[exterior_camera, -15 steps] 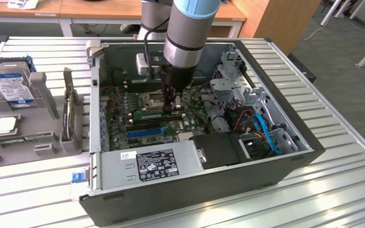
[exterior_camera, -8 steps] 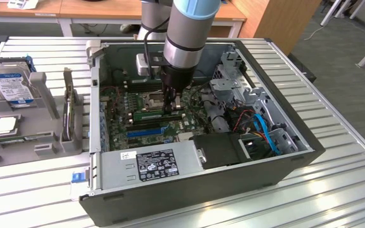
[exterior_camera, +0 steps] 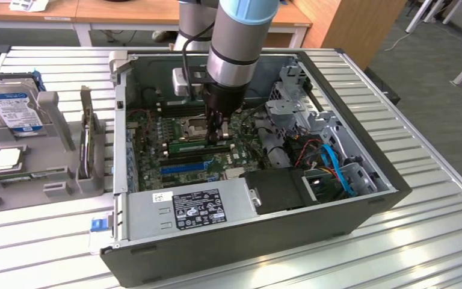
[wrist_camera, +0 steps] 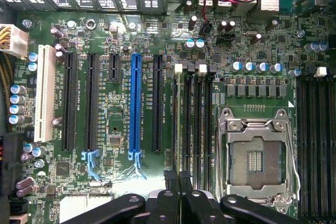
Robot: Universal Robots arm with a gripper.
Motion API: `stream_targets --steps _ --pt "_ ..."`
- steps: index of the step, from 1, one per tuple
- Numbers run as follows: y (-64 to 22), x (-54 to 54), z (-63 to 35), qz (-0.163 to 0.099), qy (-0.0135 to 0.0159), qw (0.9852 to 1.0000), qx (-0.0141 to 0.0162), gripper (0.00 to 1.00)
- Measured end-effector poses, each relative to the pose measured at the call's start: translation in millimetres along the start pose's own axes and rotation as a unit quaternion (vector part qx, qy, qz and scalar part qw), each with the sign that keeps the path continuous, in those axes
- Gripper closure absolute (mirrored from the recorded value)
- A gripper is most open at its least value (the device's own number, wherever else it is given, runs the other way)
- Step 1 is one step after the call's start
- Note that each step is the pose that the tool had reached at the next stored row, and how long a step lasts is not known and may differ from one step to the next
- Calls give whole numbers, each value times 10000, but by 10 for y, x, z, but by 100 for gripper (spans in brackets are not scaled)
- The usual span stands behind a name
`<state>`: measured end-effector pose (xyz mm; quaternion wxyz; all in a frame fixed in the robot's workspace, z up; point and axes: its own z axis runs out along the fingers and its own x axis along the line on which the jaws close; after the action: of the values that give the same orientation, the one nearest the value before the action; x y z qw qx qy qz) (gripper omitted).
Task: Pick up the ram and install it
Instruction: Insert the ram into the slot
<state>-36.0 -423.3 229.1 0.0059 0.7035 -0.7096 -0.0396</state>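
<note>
One clenched pincer [exterior_camera: 217, 139] hangs inside the open black computer case [exterior_camera: 255, 256] on the ribbed silver metal table [exterior_camera: 428, 241]; wooden desks [exterior_camera: 135, 12] stand beyond its far edge.

A dark metal computer case [exterior_camera: 255, 256] lies on a slatted metal table [exterior_camera: 423, 253]; a grey plastic holder [exterior_camera: 55, 117] stands at the table's edge, the exterior view's left.
</note>
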Motion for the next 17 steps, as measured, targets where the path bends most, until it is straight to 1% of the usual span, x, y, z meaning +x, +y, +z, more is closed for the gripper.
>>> stream_targets --steps 10,11,12,15,16,17 --pt "0 0 -16 1 1 10000 -10 88" --pt "-3 1 -17 0 3 10000 -18 88" --pt "-7 0 -17 1 3 10000 -35 88" --pt "-21 0 -17 5 3 10000 -95 88" --pt "-23 0 -18 5 4 9999 -105 88" --pt "-23 0 -18 5 3 9999 -106 88"
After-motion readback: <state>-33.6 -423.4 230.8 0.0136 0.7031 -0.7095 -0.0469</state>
